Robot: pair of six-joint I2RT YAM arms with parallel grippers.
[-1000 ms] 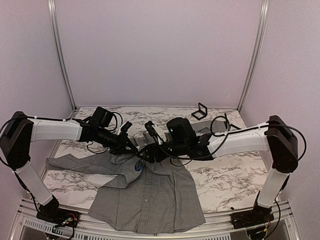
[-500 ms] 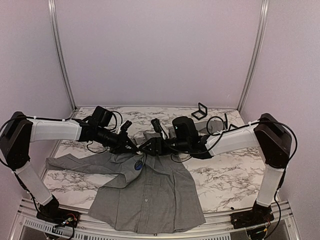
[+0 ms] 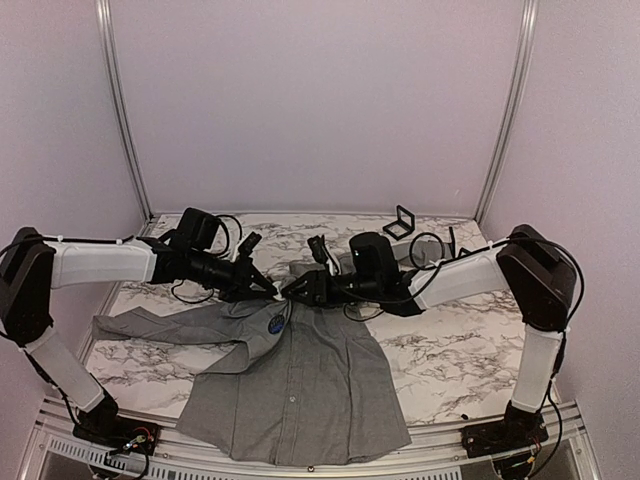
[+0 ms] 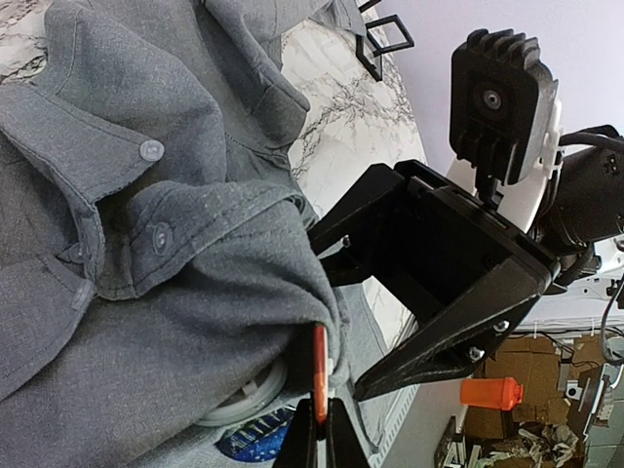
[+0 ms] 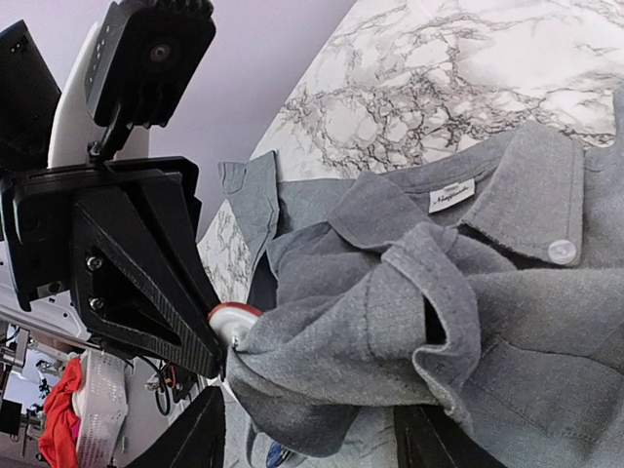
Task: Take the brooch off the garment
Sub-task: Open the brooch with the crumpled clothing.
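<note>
With the left gripper point(image 4: 319, 429) clamped on the brooch point(image 3: 277, 325), bring the right gripper point(image 4: 334, 312), its jaws apart, around the shirt fold beside the brooch before closing.

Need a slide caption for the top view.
Left gripper holds the brooch on the shirt, open right gripper facing it; the blue patch sits just below them.

Pale lilac walls point(image 3: 320, 100) enclose a white, grey-veined marble desk point(image 3: 450, 350), evenly lit; aluminium posts point(image 3: 118, 110) rise at 11 and 1 o'clock, a small black bracket point(image 3: 401, 222) near 1.
</note>
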